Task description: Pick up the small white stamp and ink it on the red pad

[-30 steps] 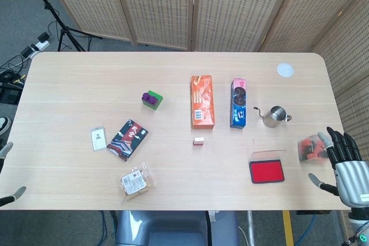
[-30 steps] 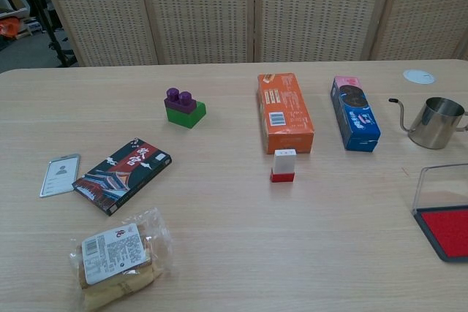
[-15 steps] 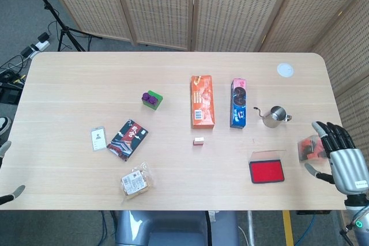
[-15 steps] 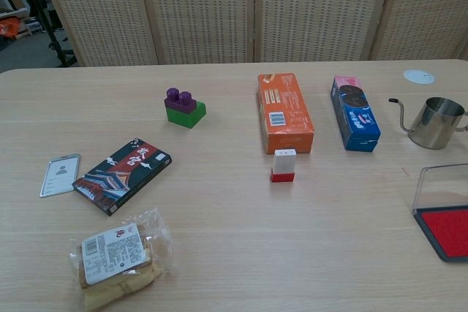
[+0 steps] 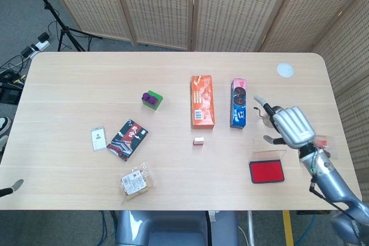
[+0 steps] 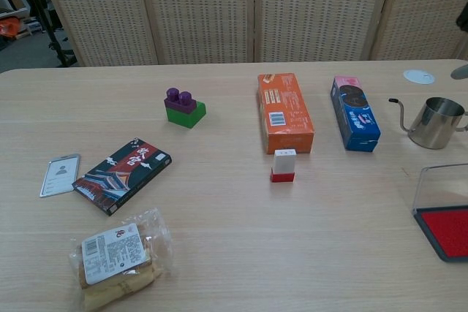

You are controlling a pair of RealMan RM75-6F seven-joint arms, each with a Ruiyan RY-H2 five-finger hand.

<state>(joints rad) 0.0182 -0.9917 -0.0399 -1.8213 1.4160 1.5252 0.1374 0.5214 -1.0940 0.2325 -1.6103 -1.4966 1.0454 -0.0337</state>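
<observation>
Near the middle of the worktop, just in front of the orange box (image 6: 285, 111), the small white stamp (image 6: 283, 165) stands untouched, so the pickup isn't done. Over toward the right edge the right hand (image 5: 292, 126) hovers with fingers spread, holding nothing, well apart from the stamp. Below it, by the front edge, the red pad (image 5: 266, 171) lies uncovered. Grasping and inking remain. Of the left hand I see only a fingertip, so can't tell.
</observation>
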